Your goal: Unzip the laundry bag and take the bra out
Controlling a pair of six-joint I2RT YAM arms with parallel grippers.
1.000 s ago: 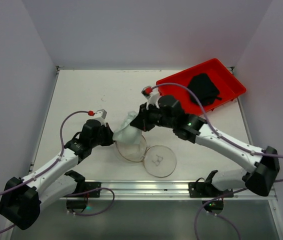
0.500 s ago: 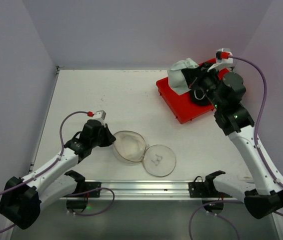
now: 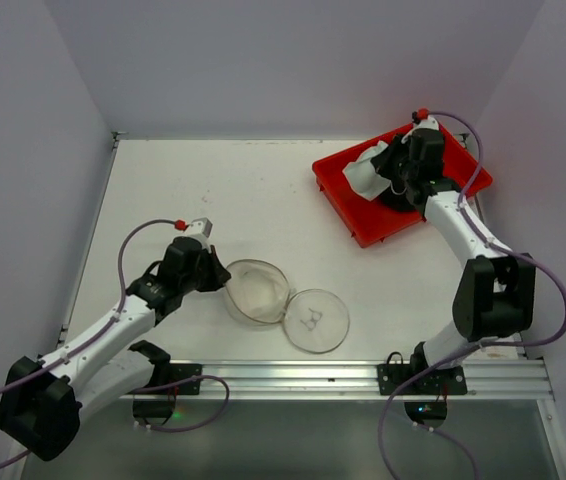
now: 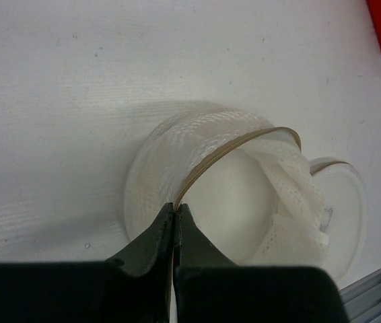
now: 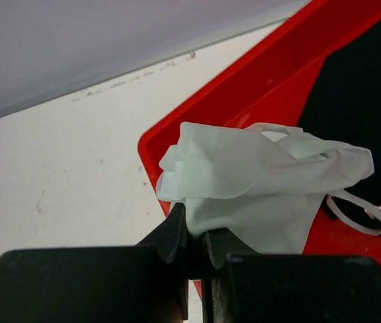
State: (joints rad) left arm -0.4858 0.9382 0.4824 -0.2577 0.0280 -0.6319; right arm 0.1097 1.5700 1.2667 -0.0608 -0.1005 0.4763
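Note:
The white mesh laundry bag [image 3: 261,293] lies open on the table, its round lid [image 3: 316,320] with a small dark mark flopped to the right. My left gripper [image 3: 219,277] is shut on the bag's tan zipper rim [image 4: 207,166] at its left edge. The bag [image 4: 197,195] looks empty inside. My right gripper [image 3: 387,172] is shut on the pale white bra [image 3: 367,168] and holds it over the red tray [image 3: 363,215]. In the right wrist view the bra [image 5: 258,185] hangs from the gripper [image 5: 194,225], a strap loop trailing to the right.
A black garment [image 3: 403,190] lies in the red tray [image 5: 271,74], partly under the bra and right arm. The tray sits at the table's back right corner, near the walls. A metal rail [image 3: 293,375] runs along the table's near edge.
My right gripper has pulled the bra out of the bag and carried it right and back to the red tray, then lower over it. The left gripper has kept its hold on the bag.

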